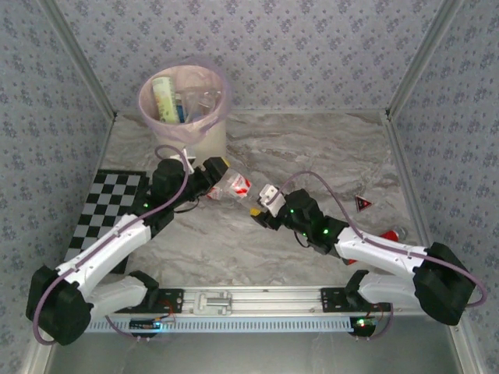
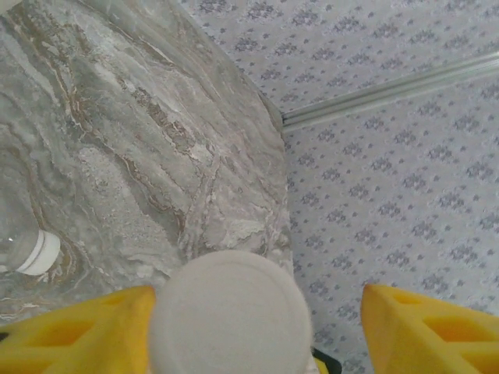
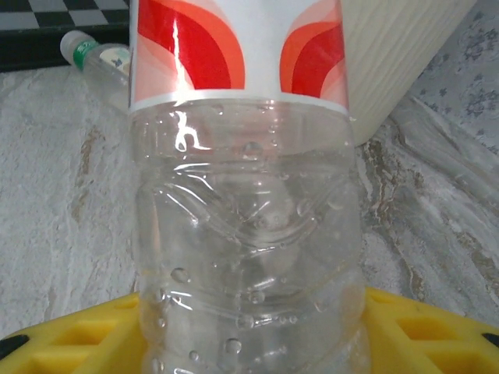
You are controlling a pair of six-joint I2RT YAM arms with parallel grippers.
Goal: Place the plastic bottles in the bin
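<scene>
So in the top view we've got the red-white bottle sitting between the two arms, just in front of the bin on the marble table. The right gripper is pinching it by the clear bottom end. On the right wrist cam the yellow fingers press on both sides of the bottle, and the label end points away toward the bin's cream wall. The left gripper is at the bottle's other end. On its wrist cam a round white cap sits between the jaws. The finger on the left of that picture touches the cap, while the other finger stands off with a clear gap. So we'd call that gripper spread, not clamped. A second bottle with a white cap and green label lies on the table by the checkerboard mat. The left wrist cam also catches a white-capped clear bottle lying on the marble, and we can't tell if it's the same one. Inside the bin there's a pale green bottle plus a few clear ones.
</scene>
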